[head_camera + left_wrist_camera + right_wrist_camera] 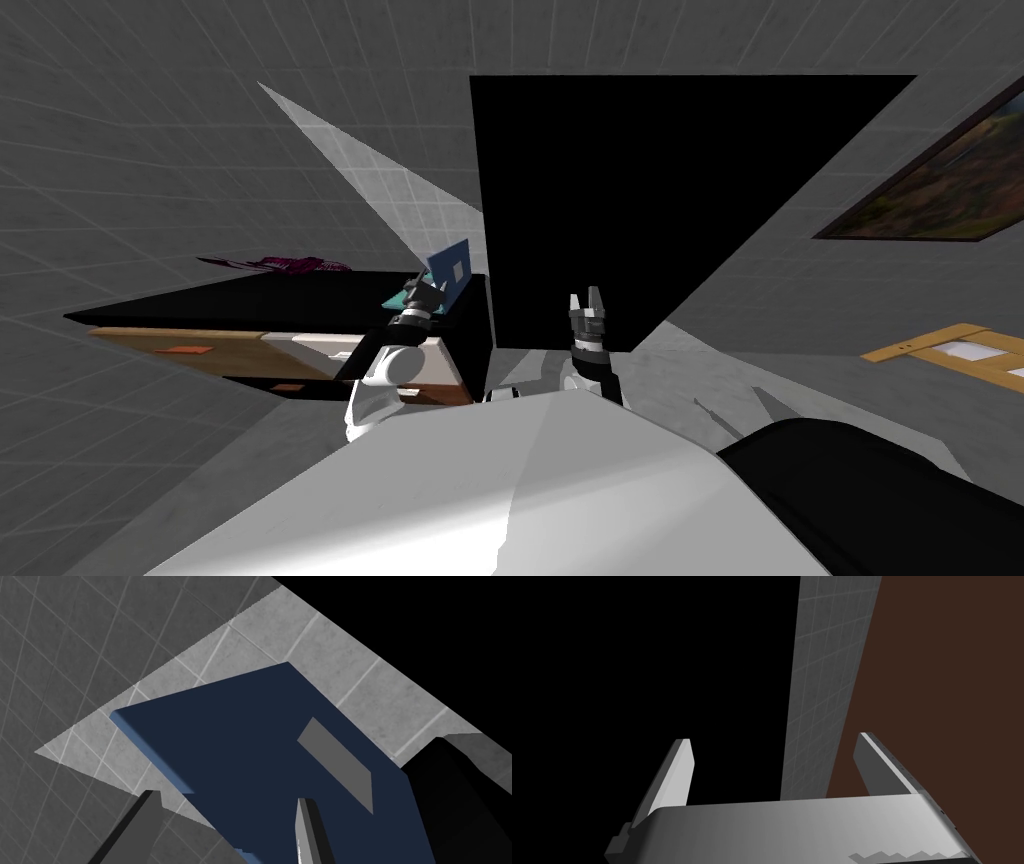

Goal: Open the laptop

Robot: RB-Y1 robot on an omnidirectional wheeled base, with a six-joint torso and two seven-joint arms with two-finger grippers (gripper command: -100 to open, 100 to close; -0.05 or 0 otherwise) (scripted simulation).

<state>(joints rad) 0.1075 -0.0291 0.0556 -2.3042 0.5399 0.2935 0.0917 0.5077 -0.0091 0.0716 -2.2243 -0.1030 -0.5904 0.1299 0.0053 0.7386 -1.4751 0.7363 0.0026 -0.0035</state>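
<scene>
The laptop stands at the right end of a black desk top (250, 300). Its dark blue lid (450, 268) is raised off the teal base (398, 299). In the left wrist view the lid's back (240, 741) carries a grey rectangle (337, 763). My left gripper (428, 292) is at the lid's lower part, open, and the lid's near edge lies between its fingers (145, 816). Whether they touch it is hard to tell. My right gripper (588, 303) hangs open and holds nothing, off to the right of the desk.
The desk has wooden drawer fronts (180, 350) below its top and a purple thing (290, 265) at its back. A large black area (650, 200) lies beyond the desk. A picture (940, 190) hangs at the right, above a wooden frame (960, 355).
</scene>
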